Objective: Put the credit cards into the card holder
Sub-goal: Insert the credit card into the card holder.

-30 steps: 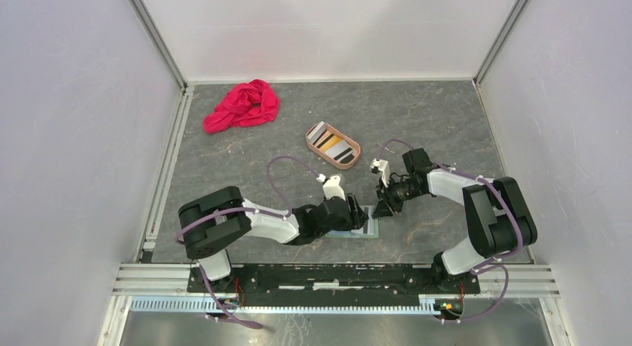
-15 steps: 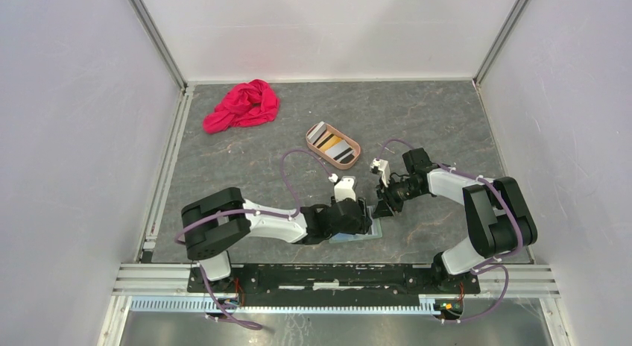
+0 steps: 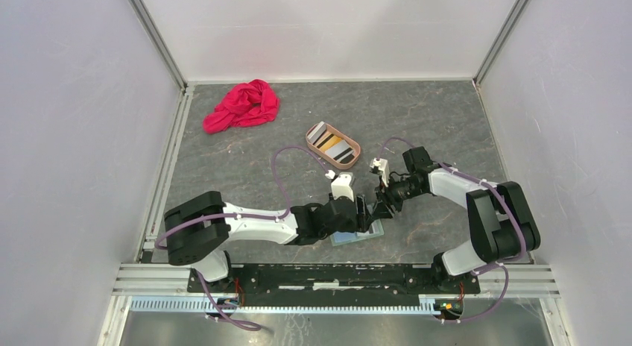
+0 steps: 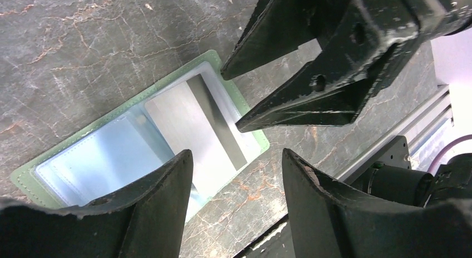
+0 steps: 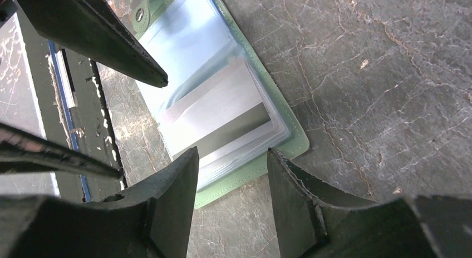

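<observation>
The card holder [image 3: 356,238] lies open on the table near the front edge, green outside [image 4: 245,110], light blue inside. A grey credit card [image 4: 192,122] with a dark stripe sits in its right-hand pocket, also seen in the right wrist view [image 5: 222,116]. My left gripper [image 4: 236,158] hangs open just above the holder's edge, holding nothing. My right gripper [image 5: 232,155] is open over the holder's green corner [image 5: 250,177], its tips clear of the card. In the top view the two grippers [image 3: 359,212] [image 3: 381,204] nearly meet. More credit cards [image 3: 333,146] lie in the tray.
The pinkish-tan oval tray [image 3: 310,141] stands behind the grippers at mid-table. A red cloth [image 3: 242,105] lies crumpled at the back left. The metal rail [image 3: 328,275] runs along the front edge, close to the holder.
My right gripper has opened and no longer pinches the card, which stays in the pocket. My left gripper has risen over the holder and opened a little wider.
</observation>
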